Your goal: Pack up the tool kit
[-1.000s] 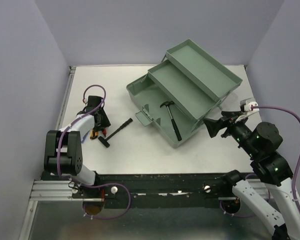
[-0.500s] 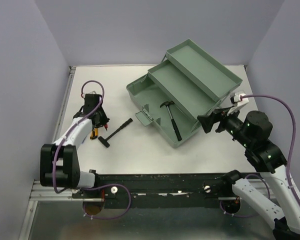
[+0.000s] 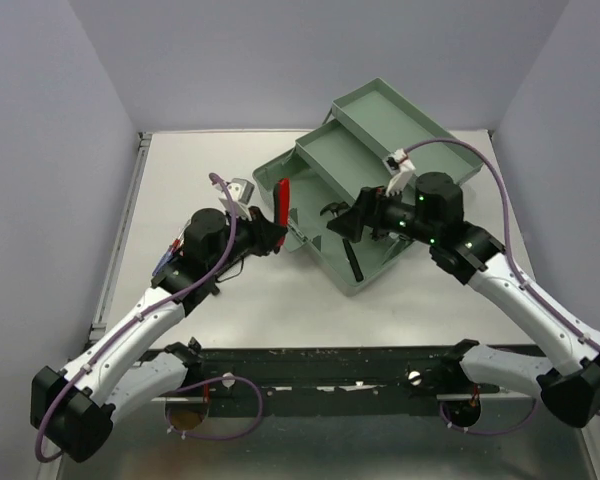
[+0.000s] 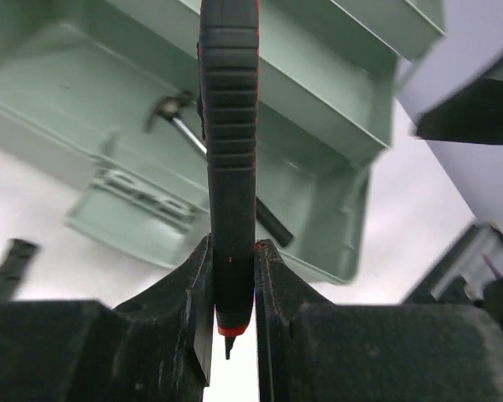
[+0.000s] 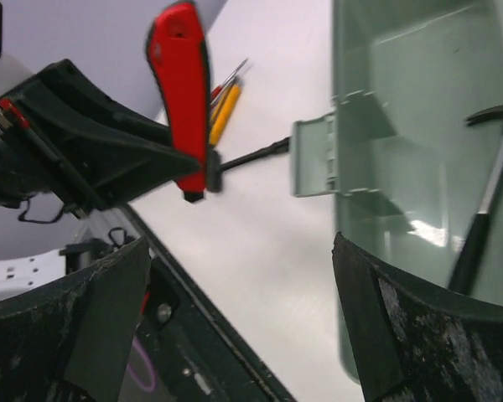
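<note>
Worktop (image 3: 180, 170): white, matt, rectangular, with a thin metal strip (image 3: 123, 230) along its left edge. Enclosure: three plain panels in pale lavender-grey, namely the back wall (image 3: 280, 60), left wall (image 3: 40, 150) and right wall (image 3: 570, 100), meeting at the far corners of the worktop. Near edge: a black rail (image 3: 330, 358) runs across. A silver slotted bar (image 3: 100, 378) sits at its left end. Below it lies a grey sheet-metal surface (image 3: 360, 440). Lighting: even, with soft shadows only.
</note>
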You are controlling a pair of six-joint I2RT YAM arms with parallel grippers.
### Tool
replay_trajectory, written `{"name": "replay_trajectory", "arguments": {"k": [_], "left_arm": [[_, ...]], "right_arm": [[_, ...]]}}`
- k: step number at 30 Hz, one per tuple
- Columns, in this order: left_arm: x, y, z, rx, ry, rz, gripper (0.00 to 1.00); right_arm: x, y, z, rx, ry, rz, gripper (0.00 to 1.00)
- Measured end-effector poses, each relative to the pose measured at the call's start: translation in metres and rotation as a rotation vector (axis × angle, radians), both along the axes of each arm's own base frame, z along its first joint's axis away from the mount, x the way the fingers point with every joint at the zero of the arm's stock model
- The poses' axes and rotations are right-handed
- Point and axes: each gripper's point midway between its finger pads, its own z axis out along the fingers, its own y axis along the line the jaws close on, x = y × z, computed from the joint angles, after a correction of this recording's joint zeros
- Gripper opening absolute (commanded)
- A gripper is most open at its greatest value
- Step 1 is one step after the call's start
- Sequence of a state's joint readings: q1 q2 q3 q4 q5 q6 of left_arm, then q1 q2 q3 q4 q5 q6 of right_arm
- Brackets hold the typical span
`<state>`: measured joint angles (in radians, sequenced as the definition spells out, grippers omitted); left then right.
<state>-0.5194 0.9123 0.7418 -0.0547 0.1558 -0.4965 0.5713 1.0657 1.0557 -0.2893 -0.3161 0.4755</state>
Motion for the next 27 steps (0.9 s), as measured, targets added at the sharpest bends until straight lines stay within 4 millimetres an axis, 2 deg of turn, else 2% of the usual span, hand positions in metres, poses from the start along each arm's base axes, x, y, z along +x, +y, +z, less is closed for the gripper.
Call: {"name": "replay_trajectory", "arguments": {"k": [3,5,7,13,15,17,18,19,20,21,22,27], "left_arm": [[-0.019,-0.030,-0.003,-0.039,0.007,-0.105,0.00],[-0.027,-0.043,-0.004,-0.052,0.013,-0.148,0.00],[-0.035,-0.057,0.000,-0.076,0.008,-0.193,0.00],[-0.050,-0.083,0.012,-0.136,-0.008,-0.265,0.00],[-0.054,-0.089,0.012,-0.144,-0.004,-0.284,0.00],[-0.056,-0.095,0.009,-0.145,0.007,-0.295,0.00],[-0.056,-0.096,0.007,-0.144,0.013,-0.298,0.03],[-0.057,-0.098,0.005,-0.141,0.017,-0.301,0.18],[-0.056,-0.098,0.003,-0.138,0.021,-0.300,0.53],[-0.056,-0.099,0.003,-0.138,0.024,-0.298,0.81],[-0.055,-0.099,0.003,-0.136,0.024,-0.294,0.99],[-0.045,-0.089,0.006,-0.096,0.009,-0.226,0.99]], "right_arm": [[-0.006,0.031,-0.006,0.010,0.050,0.048,0.95],[-0.008,0.043,-0.009,0.020,0.066,0.053,0.94],[-0.005,0.047,-0.010,0.023,0.063,0.032,0.93],[0.010,0.055,-0.013,-0.004,0.041,-0.029,0.83],[0.014,0.058,-0.017,-0.024,0.036,-0.038,0.71],[0.017,0.061,-0.021,-0.045,0.029,-0.040,0.52],[0.018,0.062,-0.023,-0.055,0.024,-0.038,0.46],[0.019,0.063,-0.023,-0.061,0.018,-0.038,0.40],[0.020,0.064,-0.023,-0.069,0.010,-0.037,0.36],[0.021,0.063,-0.024,-0.078,0.003,-0.041,0.32],[0.023,0.062,-0.024,-0.088,-0.006,-0.045,0.29],[0.049,0.050,-0.009,-0.241,-0.120,-0.100,0.22]]}}
